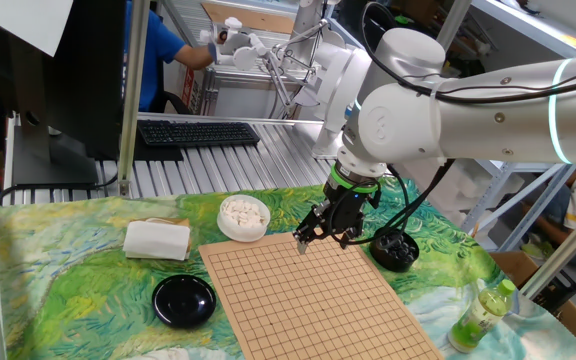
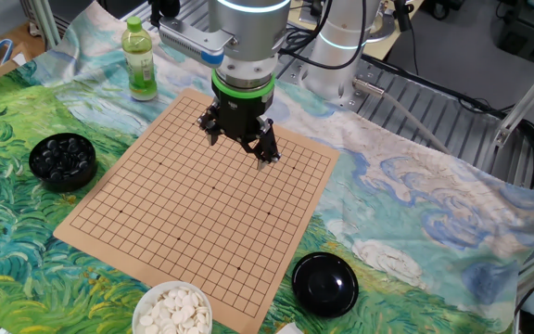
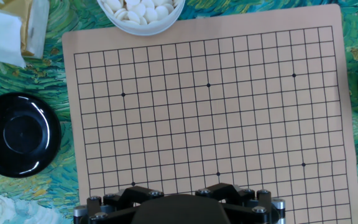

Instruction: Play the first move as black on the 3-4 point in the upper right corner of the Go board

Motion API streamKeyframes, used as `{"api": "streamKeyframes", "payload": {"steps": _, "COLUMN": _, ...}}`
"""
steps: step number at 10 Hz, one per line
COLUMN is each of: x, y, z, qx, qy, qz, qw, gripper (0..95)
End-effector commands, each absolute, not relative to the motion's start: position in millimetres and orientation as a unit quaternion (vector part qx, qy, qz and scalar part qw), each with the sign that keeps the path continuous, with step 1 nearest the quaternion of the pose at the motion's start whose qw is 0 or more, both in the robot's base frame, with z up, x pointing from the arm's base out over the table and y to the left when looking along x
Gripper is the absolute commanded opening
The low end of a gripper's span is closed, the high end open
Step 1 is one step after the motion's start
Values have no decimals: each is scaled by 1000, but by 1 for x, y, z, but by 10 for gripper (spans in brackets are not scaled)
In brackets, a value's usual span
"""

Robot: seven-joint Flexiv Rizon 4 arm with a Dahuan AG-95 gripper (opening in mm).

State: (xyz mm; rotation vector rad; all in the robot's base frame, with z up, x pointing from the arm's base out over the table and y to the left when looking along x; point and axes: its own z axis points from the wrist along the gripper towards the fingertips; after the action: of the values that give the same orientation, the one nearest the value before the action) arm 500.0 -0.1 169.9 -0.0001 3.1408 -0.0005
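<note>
In the other fixed view, the nearest thing is a white round bowl of white stones point(image 2: 171, 310) at the lower edge of the frame, just beside the near edge of the board. To the right of it lies a glossy black round lid point(image 2: 324, 283) on the worktop, which is covered by a green and blue painted cloth point(image 2: 26, 278). The tan wooden Go board with thin dark grid lines point(image 2: 156, 232) fills the middle of the frame, and no stone lies on it. At the left side of the frame, apart from the board, stands a black round bowl with the small glossy black stones point(image 2: 62, 160); the black stones are all in this bowl.

Above the far part of the board hangs the black gripper point(image 2: 239, 144) of the white arm, pointing down. Its fingers point(image 2: 268, 158) are spread wide and they pinch nothing. They do not touch the board.

Farther, in the upper left of the frame, a green plastic bottle with a green cap point(image 2: 139, 61) stands upright near the far corner of the board.

In the hand view a folded white cloth point(image 3: 8, 28) lies in the upper left corner.
</note>
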Motion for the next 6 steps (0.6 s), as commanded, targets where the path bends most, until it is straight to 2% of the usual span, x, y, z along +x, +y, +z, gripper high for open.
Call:
{"api": "streamKeyframes", "payload": {"steps": 1, "x": 500, "y": 0, "z": 170, "qx": 129, "qy": 991, "qz": -13, "qw": -12, "gripper": 0}}
{"api": "streamKeyframes", "payload": {"steps": 6, "x": 500, "y": 0, "z": 170, "qx": 132, "qy": 991, "qz": -9, "qw": -14, "gripper": 0}}
